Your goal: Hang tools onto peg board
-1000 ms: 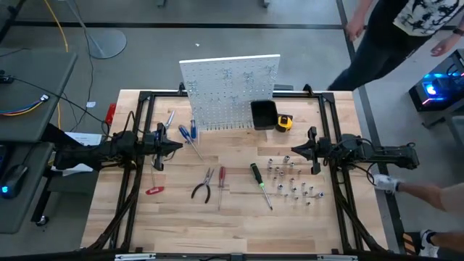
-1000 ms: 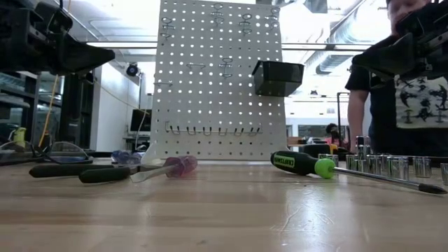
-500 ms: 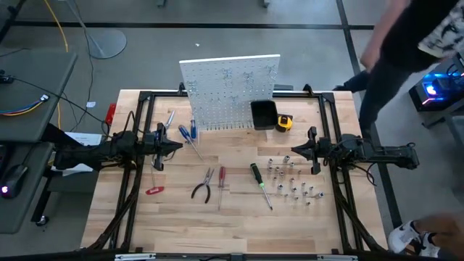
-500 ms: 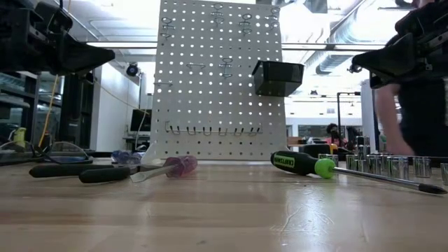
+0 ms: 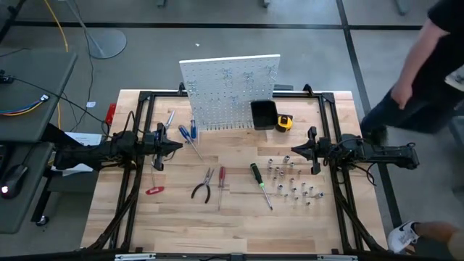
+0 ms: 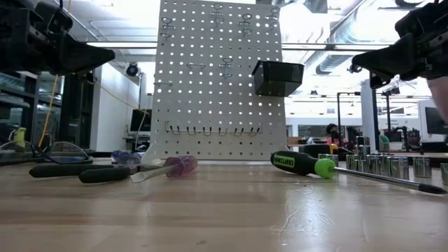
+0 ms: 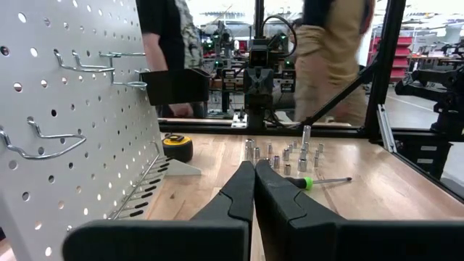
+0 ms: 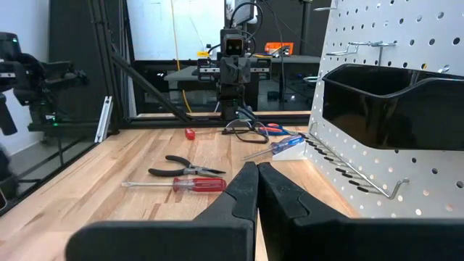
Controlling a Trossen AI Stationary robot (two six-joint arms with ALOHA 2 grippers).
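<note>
In the low view the peg board runs past the top edge, so its upper rows cannot be seen, and the left gripper's arm is cut by the left edge. The green-handled screwdriver has its shaft tip just inside the right edge. In the high view a person at the right is blurred and cropped by the frame, and the sockets are too small to tell apart. In the left wrist view two people behind the table are cut off below the shoulders.
</note>
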